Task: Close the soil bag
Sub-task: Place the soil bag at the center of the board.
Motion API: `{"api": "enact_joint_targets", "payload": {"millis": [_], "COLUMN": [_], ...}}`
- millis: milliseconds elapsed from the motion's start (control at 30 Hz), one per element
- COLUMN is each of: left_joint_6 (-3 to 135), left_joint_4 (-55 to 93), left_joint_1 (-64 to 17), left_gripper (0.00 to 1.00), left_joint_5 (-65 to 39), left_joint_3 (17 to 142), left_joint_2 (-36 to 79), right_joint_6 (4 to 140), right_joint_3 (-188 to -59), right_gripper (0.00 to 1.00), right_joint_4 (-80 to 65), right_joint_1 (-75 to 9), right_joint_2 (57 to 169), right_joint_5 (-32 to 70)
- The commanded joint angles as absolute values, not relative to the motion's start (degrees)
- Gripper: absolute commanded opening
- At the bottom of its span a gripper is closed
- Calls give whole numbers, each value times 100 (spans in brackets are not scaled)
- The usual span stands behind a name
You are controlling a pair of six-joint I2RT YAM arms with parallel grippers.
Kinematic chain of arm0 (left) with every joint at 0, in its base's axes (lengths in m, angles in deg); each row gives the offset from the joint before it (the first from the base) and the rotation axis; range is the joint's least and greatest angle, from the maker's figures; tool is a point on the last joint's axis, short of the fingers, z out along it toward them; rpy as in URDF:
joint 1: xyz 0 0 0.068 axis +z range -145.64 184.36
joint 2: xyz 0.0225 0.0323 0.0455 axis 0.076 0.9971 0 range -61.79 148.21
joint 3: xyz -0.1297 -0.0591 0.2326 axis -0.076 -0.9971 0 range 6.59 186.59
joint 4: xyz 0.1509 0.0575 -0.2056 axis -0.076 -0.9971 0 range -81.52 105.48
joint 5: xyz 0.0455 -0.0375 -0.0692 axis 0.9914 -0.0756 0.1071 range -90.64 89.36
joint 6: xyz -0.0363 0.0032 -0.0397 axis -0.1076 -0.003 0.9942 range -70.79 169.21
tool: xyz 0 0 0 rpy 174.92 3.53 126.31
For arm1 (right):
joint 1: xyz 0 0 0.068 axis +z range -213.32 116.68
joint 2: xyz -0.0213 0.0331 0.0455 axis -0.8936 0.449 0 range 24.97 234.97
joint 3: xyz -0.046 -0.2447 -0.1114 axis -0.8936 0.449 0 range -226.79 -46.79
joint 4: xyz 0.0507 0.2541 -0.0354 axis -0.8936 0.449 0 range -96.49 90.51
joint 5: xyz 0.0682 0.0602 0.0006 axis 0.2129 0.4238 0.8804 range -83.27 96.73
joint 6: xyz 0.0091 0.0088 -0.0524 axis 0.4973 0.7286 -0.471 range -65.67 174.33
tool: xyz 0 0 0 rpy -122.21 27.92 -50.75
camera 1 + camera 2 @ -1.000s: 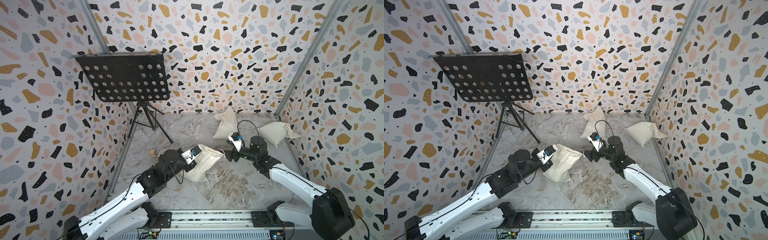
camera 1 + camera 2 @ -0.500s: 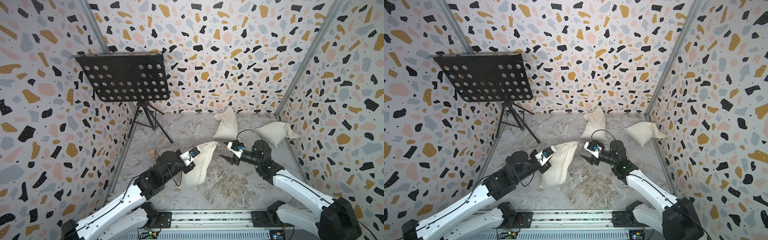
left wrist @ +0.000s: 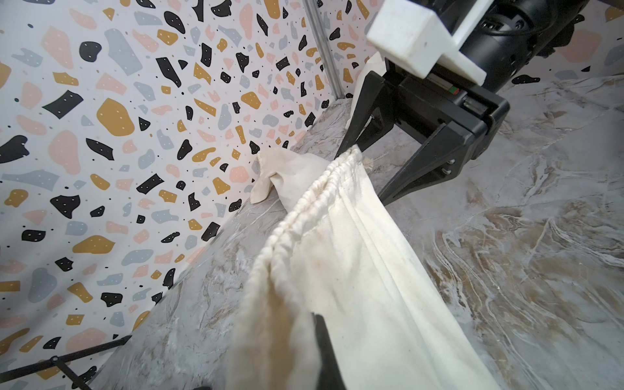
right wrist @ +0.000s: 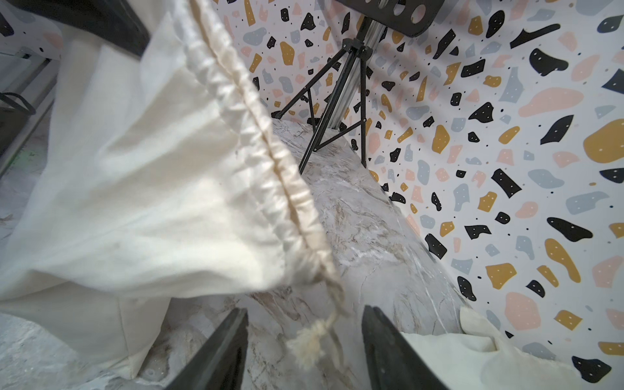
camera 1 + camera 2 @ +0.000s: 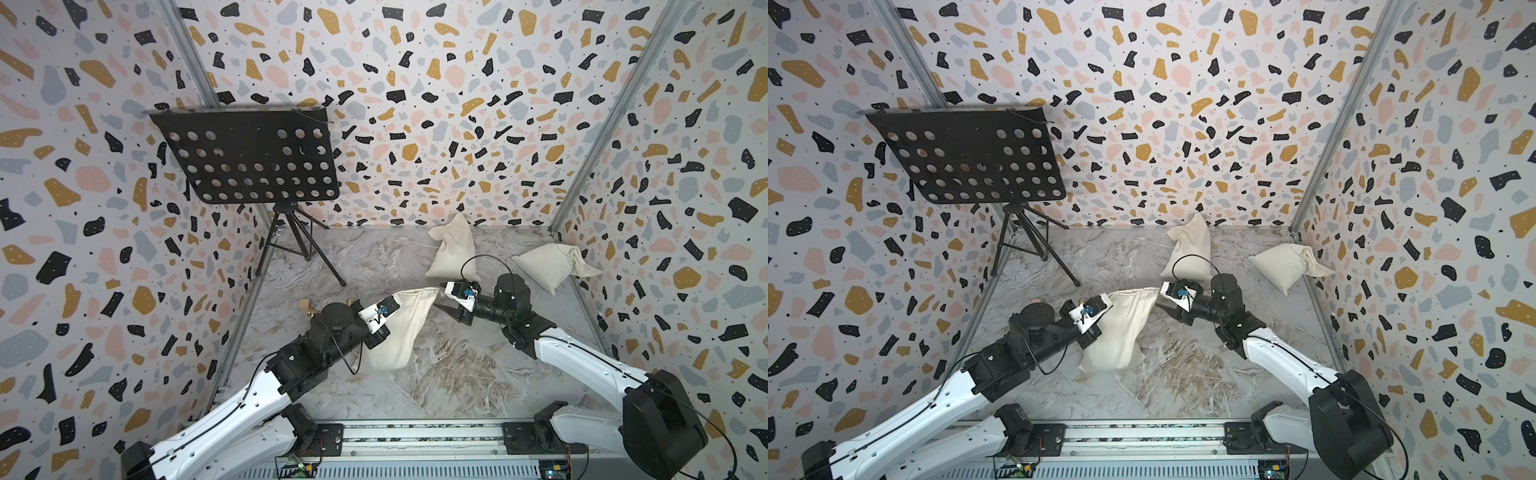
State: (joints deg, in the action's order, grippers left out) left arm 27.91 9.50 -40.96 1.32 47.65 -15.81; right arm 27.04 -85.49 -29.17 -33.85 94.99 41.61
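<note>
- Your left claw [image 5: 380,334] pinches the soil bag [image 5: 401,332] at a rim corner, sack sagging below.
- Your right claw [image 4: 304,309] gapes, knotted cord end [image 4: 312,341] between its tips (not yet gripped).
- Next, probably: nip the knot, pull away.

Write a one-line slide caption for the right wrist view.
Right gripper, jaws open, flanks the knotted cord end hanging from the gathered rim of the soil bag.

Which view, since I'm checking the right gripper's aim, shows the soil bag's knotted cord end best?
The right wrist view: the cord end hangs large between the fingers of the open right gripper. The left wrist view shows only a small tuft at the corner of the soil bag. Both top views show it too small.
</note>
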Motion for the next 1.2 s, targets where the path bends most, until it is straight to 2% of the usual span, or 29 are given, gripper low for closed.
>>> {"api": "enact_joint_targets", "payload": {"millis": [0, 167, 267, 367, 433, 567, 667, 800, 867, 967, 1167], "left_joint_6": [2865, 2865, 2865, 2865, 2944, 3044, 3245, 3768, 3939, 3998, 4169], "left_joint_4": [1422, 1401, 1391, 1419, 1458, 1527, 1542, 1509, 1432, 1444, 1545], "left_joint_1": [-4055, -4055, -4055, -4055, -4055, -4049, -3903, -3535, -3408, -3396, -3396], "left_gripper": [0, 0, 0, 0, 0, 0, 0, 12, 23, 35, 71], "left_joint_5": [42, 13, 19, 214, 771, 2279, 2986, 3363, 3284, 2722, 1212], "left_joint_3": [4904, 4913, 4908, 4881, 4888, 4935, 4965, 4923, 4934, 4972, 5226], "left_joint_2": [-1728, -1761, -1793, -1835, -1779, -1501, -1331, -1248, -1223, -1251, -1412], "right_joint_6": [2647, 2655, 2680, 2611, 2414, 2367, 2501, 3013, 3135, 3152, 3090], "right_joint_3": [-8874, -9009, -9083, -9055, -8994, -9259, -9900, -10462, -10809, -11215, -11583], "right_gripper": [54, 46, 36, 11, 0, 0, 0, 0, 0, 0, 0], "right_joint_4": [-3066, -3163, -3137, -3115, -3043, -2897, -2320, -2133, -1872, -1545, -1323], "right_joint_1": [-3344, -3340, -3337, -3337, -3354, -3502, -3525, -3502, -3376, -3074, -2679], "right_joint_2": [9495, 9717, 9797, 9722, 9544, 9066, 8853, 8865, 8968, 9233, 9596], "right_joint_5": [4090, 3978, 3987, 3751, 3264, 2540, 2343, 2755, 2930, 3117, 2984]}}
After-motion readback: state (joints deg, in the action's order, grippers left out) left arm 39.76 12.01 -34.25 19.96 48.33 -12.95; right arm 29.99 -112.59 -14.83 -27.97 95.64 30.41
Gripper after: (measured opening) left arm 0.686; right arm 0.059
